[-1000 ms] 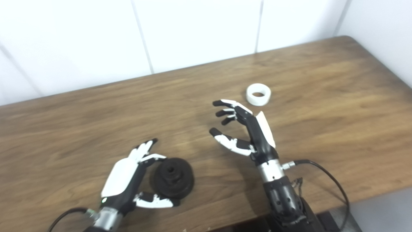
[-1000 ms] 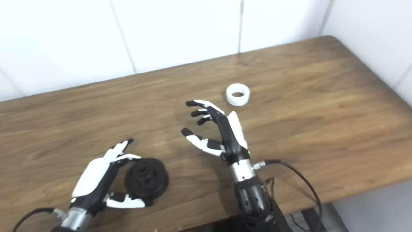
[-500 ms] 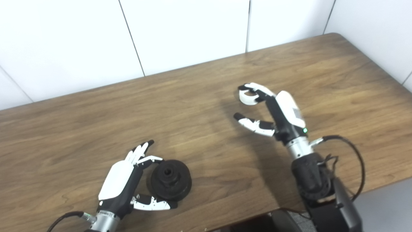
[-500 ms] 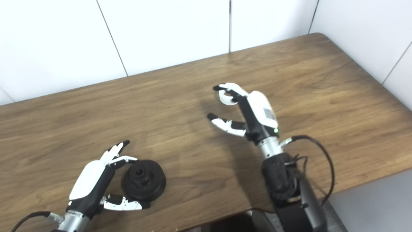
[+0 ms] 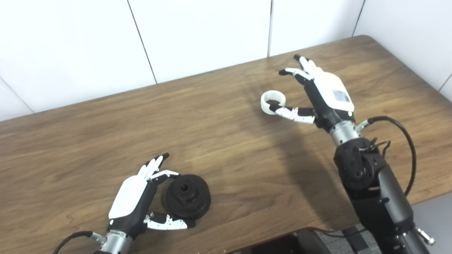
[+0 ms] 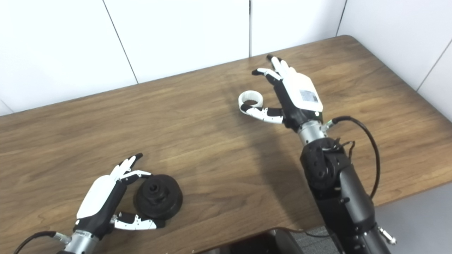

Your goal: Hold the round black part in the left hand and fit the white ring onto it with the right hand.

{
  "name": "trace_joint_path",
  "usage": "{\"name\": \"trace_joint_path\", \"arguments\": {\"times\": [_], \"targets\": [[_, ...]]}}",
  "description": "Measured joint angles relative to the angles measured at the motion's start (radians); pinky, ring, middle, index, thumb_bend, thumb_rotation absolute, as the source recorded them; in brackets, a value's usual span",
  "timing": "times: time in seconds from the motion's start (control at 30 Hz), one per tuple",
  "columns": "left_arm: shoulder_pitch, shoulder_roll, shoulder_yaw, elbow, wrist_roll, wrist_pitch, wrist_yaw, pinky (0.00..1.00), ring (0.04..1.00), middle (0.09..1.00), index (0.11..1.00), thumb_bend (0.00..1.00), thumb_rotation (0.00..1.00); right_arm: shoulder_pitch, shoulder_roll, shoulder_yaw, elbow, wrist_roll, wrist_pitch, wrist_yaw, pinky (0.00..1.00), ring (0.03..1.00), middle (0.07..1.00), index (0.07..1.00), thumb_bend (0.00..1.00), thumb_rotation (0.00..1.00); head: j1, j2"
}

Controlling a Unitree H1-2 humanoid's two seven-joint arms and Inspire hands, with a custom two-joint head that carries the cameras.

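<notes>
White ring (image 5: 272, 102) flat, hole upward, black part (image 5: 188, 200) hub up

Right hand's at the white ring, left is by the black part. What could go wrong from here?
1. The right hand is open, its thumb overlapping the white ring and its fingers spread well past it. Closing from here could nudge the ring along the table rather than grip it.
2. The left hand only cups the round black part, which lies flat on the table. A loose hold may let it shift during fitting.
</notes>
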Motion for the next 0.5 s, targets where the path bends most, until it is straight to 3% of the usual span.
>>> {"name": "trace_joint_path", "arguments": {"times": [0.1,0.27,0.5], "targets": [[0.000,-0.001,0.000,0.000,0.000,0.000,0.000,1.00,1.000,1.000,0.618,0.98,0.30,-0.017,-0.023,0.004,0.023,-0.001,0.006,0.021,0.98,1.000,1.000,0.994,0.88,0.65,0.005,0.000],[-0.001,-0.006,0.000,0.011,-0.001,-0.004,0.004,1.00,1.000,1.000,0.621,0.98,0.32,-0.061,-0.034,0.018,0.107,0.004,0.024,0.062,0.96,1.000,1.000,0.989,0.99,0.66,0.009,-0.006],[-0.001,-0.009,-0.001,0.012,0.000,-0.007,0.005,1.00,1.000,1.000,0.622,0.97,0.33,-0.138,-0.074,0.053,0.214,0.015,0.024,0.114,0.97,1.000,1.000,0.990,1.00,0.69,0.021,-0.005]]}}
